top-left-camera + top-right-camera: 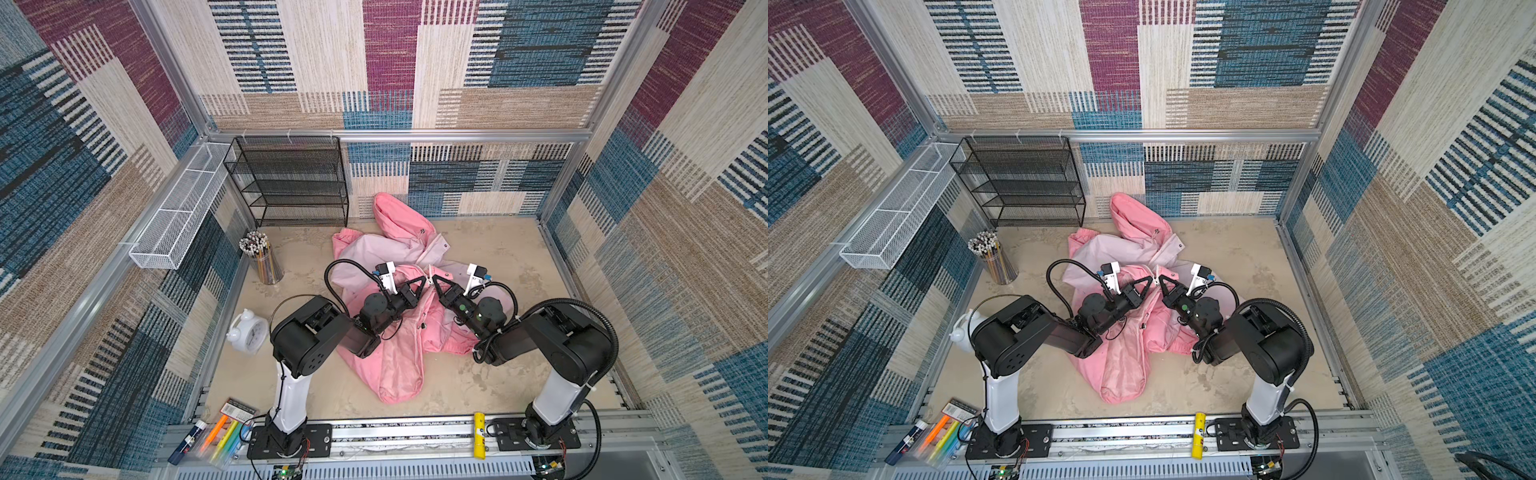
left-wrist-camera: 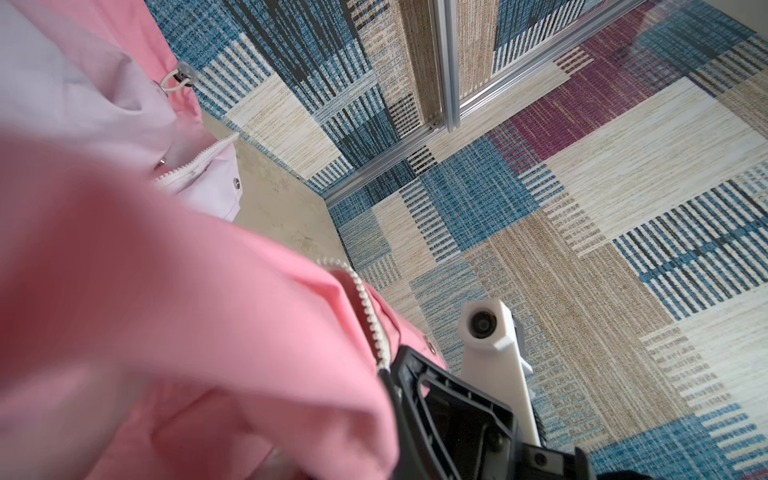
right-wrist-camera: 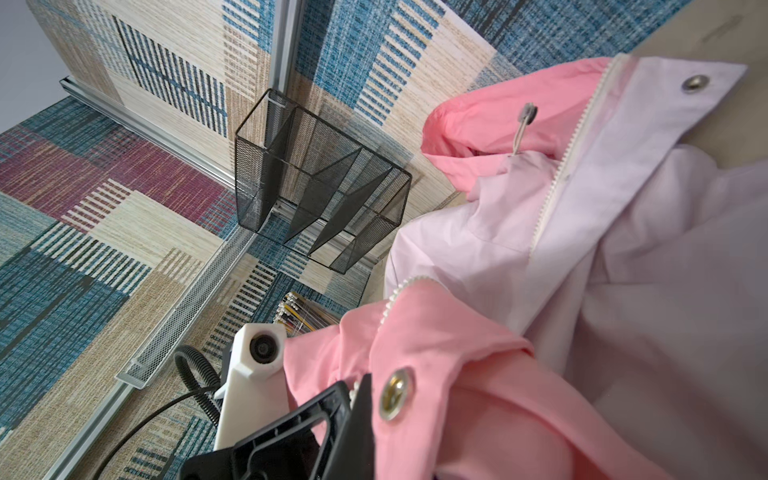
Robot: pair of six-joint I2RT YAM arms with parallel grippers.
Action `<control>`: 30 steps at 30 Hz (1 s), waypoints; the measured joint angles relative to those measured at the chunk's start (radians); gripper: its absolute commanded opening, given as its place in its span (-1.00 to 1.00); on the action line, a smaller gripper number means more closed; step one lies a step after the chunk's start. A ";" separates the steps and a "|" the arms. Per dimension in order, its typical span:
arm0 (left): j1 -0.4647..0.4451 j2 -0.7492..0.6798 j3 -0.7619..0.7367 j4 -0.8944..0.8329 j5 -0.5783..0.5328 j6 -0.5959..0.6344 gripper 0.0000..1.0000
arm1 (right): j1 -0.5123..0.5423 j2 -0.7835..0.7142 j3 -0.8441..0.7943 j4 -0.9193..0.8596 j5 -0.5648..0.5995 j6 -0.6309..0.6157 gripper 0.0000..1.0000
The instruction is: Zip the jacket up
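Found the jacket crumpled on the tabletop: thin, light, limp, likely slippery. Saw left tool and right tool both pinched onto its edges by the zipper. Judged firmer zipper tape the best hold.

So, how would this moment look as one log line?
left gripper: shut on jacket | right gripper: shut on jacket | zipper: teeth rows apart, not yet zipped

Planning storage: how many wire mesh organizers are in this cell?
2: a black mesh rack against the back wall, and a white mesh basket along the left wall. None looks hidden.
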 measured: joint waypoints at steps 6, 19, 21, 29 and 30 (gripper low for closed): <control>0.000 0.001 -0.001 -0.005 0.002 -0.001 -1.00 | 0.001 0.016 -0.011 0.002 0.011 0.012 -0.87; 0.000 0.003 0.004 -0.036 0.012 -0.004 -1.00 | -0.003 0.001 -0.053 0.003 0.089 0.081 -0.20; 0.000 0.003 0.005 -0.038 0.011 -0.005 -1.00 | -0.003 -0.014 -0.071 0.003 0.098 0.093 -0.07; -0.005 0.000 0.010 -0.027 0.016 -0.013 -1.00 | 0.001 -0.294 -0.122 -0.042 0.127 0.134 0.24; -0.007 -0.001 0.013 -0.018 0.023 -0.015 -1.00 | 0.002 -0.348 -0.119 -0.094 0.125 0.139 0.29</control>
